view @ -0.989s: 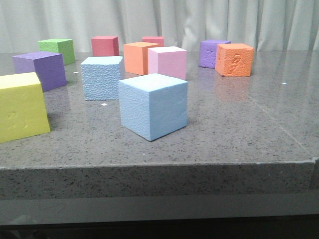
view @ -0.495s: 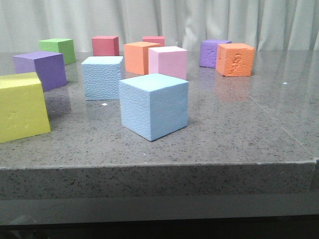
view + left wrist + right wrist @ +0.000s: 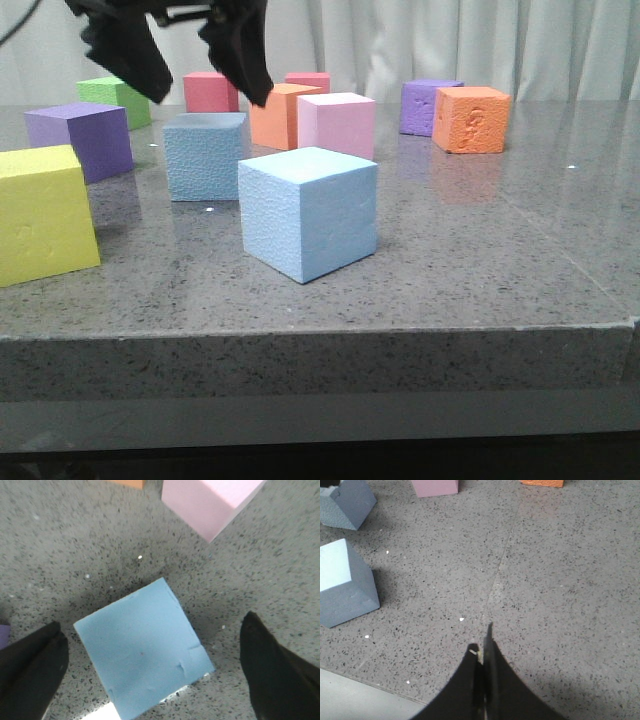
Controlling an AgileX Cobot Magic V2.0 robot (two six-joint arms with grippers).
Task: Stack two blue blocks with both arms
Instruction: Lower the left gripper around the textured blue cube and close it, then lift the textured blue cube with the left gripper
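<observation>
Your left gripper (image 3: 185,60) is hanging above the rear blue block (image 3: 205,155), fingers spread wide with nothing between them. From the wrist camera the block's top face (image 3: 145,650) is sitting between the two dark fingertips (image 3: 32,672), rotated somewhat against the line they close along, so the fingers are facing corners as much as flat sides.

The rear block is standing on the grey table (image 3: 480,260), behind and to the left of the near blue block (image 3: 308,212), with the pink cube (image 3: 337,124) just to its right and the purple cube (image 3: 82,138) to its left.

Your right gripper (image 3: 481,652) is pointing at bare table, fingers pressed together and holding nothing; the near block (image 3: 345,582) is lying off to its side.

Handling note: both blocks are looking like light foam, soft enough to dent; small nicks are showing on the rear block's top. The pebbled side faces are likely giving good friction. Judgement: you are best taking it across two opposite flat sides, around mid-height, after turning the wrist square to the block. A light squeeze should suffice; a hard one risks crushing or tilting the cube.
</observation>
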